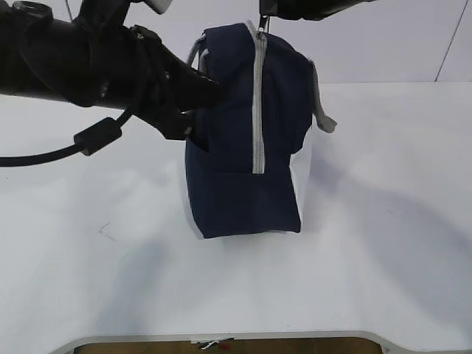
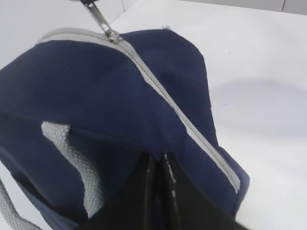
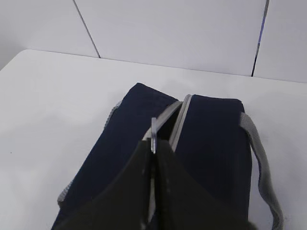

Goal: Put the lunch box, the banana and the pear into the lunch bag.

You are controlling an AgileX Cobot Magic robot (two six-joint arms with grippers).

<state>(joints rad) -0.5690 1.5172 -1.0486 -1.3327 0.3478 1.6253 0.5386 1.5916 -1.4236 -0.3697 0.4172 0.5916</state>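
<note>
The lunch bag [image 1: 240,140] was seen standing near the middle of the white table [image 1: 383,243], a boxy navy-blue fabric body with white panels along its lower sides. A grey zipper [image 1: 258,103] was observed running down the face turned toward the exterior camera, shut along that stretch. From the right wrist view the zipper tape at the top was seen parted for a short length behind the slider, a dark gap showing between the grey edges. Grey woven strap handles [image 1: 323,110] were noted on both sides, one hanging out to the right of the bag.

The left gripper [image 2: 158,160] was seen pressed against the bag's side just below the zipper line, its black fingers [image 2: 144,191] drawn together and a fold of navy fabric pinched between the tips. In the exterior view this arm was seen reaching in from the left at the bag's upper part.

The right gripper [image 3: 153,148] was held above the bag's top end, its jaws brought together on the metal zipper pull [image 3: 154,134], which stood upright between them. The pull was seen taut above the slider in the left wrist view.
</note>
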